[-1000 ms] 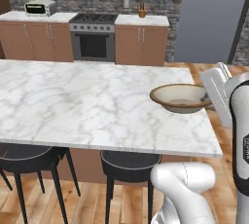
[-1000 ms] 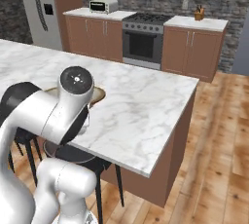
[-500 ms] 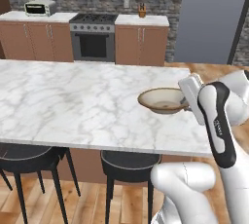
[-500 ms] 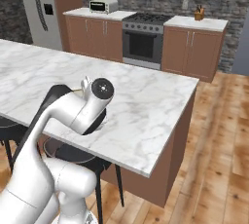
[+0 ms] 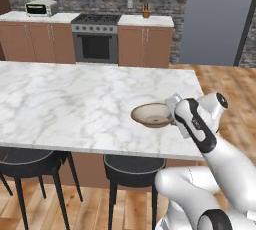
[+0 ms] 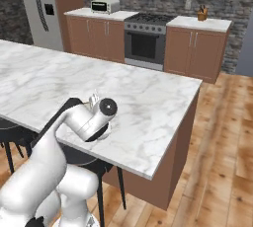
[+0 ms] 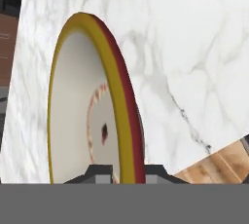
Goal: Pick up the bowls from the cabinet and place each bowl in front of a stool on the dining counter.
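The fingers (image 7: 119,172), clamped on the rim of the shallow beige-tan bowl (image 5: 152,114), have carried it leftward and lower over the long marble tabletop (image 5: 75,101), above a black stool (image 5: 134,165); release looks near.

One bowl (image 5: 152,114), two stools (image 5: 134,166), one dining counter (image 5: 75,99)

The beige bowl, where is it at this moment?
In the left base view the bowl is over the dining counter, near its right end above a stool, its rim in the shut end effector.
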Motion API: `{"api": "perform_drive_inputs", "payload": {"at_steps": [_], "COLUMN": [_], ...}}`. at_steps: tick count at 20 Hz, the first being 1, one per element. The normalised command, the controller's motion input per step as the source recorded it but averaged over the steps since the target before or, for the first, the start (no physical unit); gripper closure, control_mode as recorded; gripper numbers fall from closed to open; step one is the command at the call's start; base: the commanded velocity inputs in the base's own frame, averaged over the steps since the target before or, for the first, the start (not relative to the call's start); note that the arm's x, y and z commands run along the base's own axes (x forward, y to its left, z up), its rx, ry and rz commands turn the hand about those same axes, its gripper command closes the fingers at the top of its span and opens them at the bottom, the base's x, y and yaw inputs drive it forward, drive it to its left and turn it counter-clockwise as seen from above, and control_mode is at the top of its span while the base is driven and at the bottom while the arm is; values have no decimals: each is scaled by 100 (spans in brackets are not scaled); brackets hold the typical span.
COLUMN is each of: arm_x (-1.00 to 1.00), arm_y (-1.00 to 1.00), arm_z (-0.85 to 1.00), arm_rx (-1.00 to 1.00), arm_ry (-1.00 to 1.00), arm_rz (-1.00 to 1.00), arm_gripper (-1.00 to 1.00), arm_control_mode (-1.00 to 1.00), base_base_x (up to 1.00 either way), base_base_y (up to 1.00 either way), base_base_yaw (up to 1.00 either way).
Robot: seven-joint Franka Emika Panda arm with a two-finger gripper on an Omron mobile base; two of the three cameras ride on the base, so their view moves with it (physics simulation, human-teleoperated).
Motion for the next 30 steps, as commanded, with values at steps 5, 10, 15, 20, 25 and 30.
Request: {"api": "perform_drive_inputs", "payload": {"at_steps": [5, 10, 15, 20, 25, 30], "arm_x": [59, 49, 44, 33, 17, 11], "arm_y": [20, 0, 0, 0, -1, 0], "arm_z": [-75, -32, -10, -16, -27, -9], "arm_rx": [0, 0, 0, 0, 0, 0], "arm_ry": [2, 1, 9, 10, 2, 0], "arm_rz": [1, 0, 1, 0, 0, 0], "arm_gripper": [100, 100, 100, 100, 100, 100], "arm_control_mode": [-100, -100, -100, -100, -100, -100], "base_base_x": [0, 0, 0, 0, 0, 0], "base_base_y": [0, 0, 0, 0, 0, 0], "base_base_yaw": [0, 0, 0, 0, 0, 0]}}
